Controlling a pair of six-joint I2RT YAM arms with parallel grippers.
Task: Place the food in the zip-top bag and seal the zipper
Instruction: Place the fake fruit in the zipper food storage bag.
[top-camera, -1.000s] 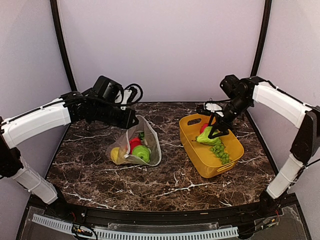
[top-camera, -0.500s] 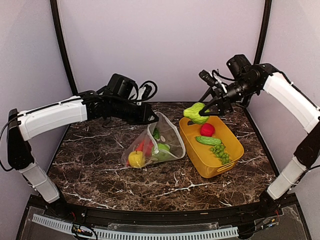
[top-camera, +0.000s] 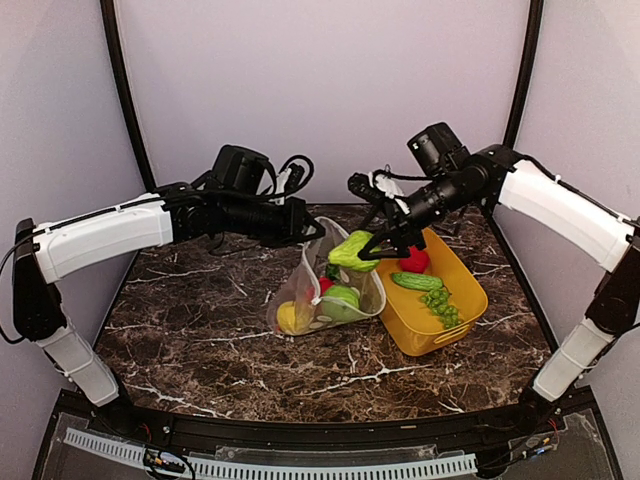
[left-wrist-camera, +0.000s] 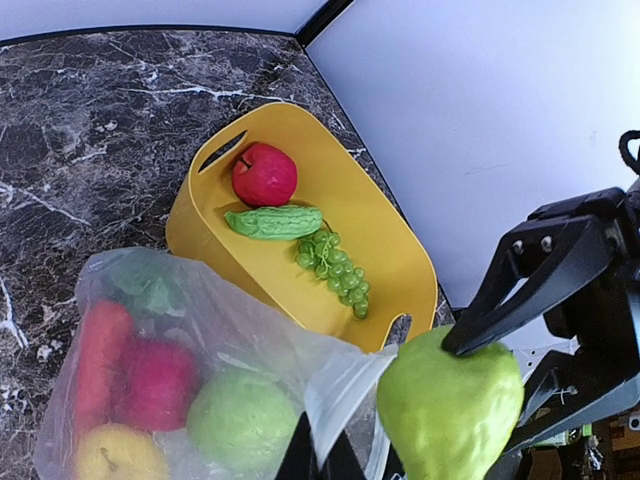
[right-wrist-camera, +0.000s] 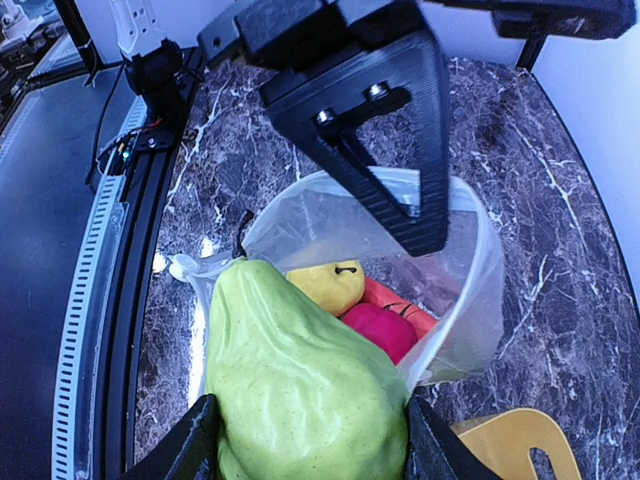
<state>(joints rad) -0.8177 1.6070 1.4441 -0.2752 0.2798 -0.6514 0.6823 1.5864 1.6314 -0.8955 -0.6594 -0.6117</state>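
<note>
Two arms: both reach in over the middle of the dark marble table (top-camera: 190, 345), their wrists meeting above the bag.
Left gripper (top-camera: 311, 231): fingers pressed fully together, pinching the far rim of the zip-top bag (top-camera: 300, 275) and holding that rim lifted.
Right gripper (top-camera: 363, 247): fingers spread partway, clamped on either side of a pale green pear-shaped piece (top-camera: 349, 252).
Pear-shaped piece: in the air directly over the bag's mouth, just beside the left gripper's pinch, clear of the table.
Zip-top bag: clear and dotted, base resting on the table just left of the yellow basket (top-camera: 405, 318), mouth propped open and facing up.
Zipper (right-wrist-camera: 470, 205): whitish strip round the mouth, parted and unsealed.
Bag contents: yellow stemmed fruit, green apple (top-camera: 343, 297), red pieces (right-wrist-camera: 385, 325), and one further green item at the back that cannot be identified.
Yellow basket: right of the bag; whether its near side touches the bag cannot be told.
Basket contents: red apple (top-camera: 414, 260), cucumber (top-camera: 416, 281), green grapes (top-camera: 440, 304), lying in a row from the far end to the near end.
</note>
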